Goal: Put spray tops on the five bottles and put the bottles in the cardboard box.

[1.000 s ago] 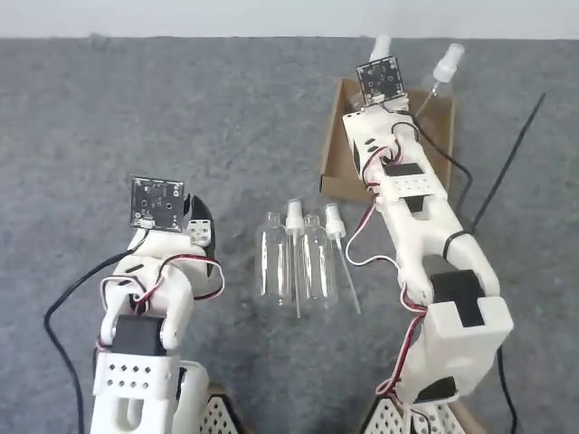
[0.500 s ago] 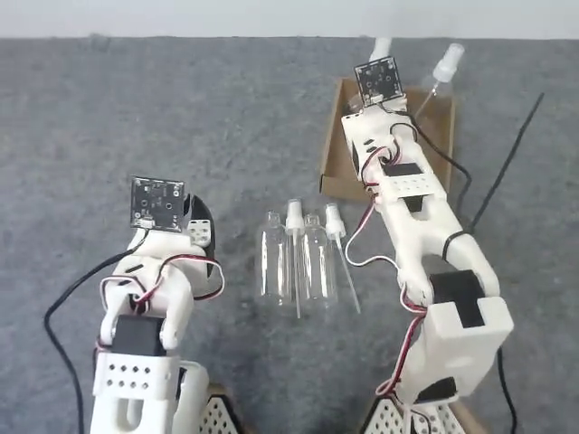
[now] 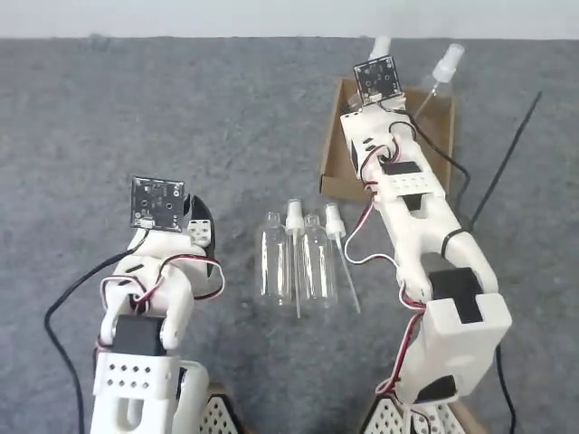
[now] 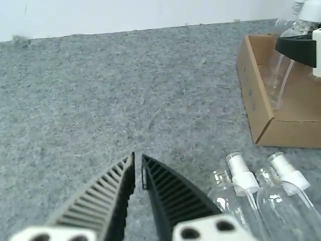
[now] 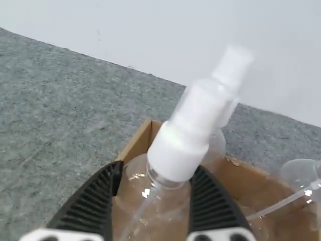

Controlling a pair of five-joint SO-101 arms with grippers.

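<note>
Bottle [image 5: 175, 150], likely light and slick, is clamped at its shoulder by the right gripper [image 5: 155, 176], high view's upper right; left gripper [image 4: 138, 161] together, empty

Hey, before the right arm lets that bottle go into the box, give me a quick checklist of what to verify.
1. Right gripper shut on the capped bottle: ok.
2. Bottle lowered into the cardboard box: ok.
3. Drop spot free of the leaning bottle inside: cannot tell.
4. Left gripper away from the box, shut: ok.
5. Two table bottles capped: not ok, spray tops lie loose beside them.
</note>
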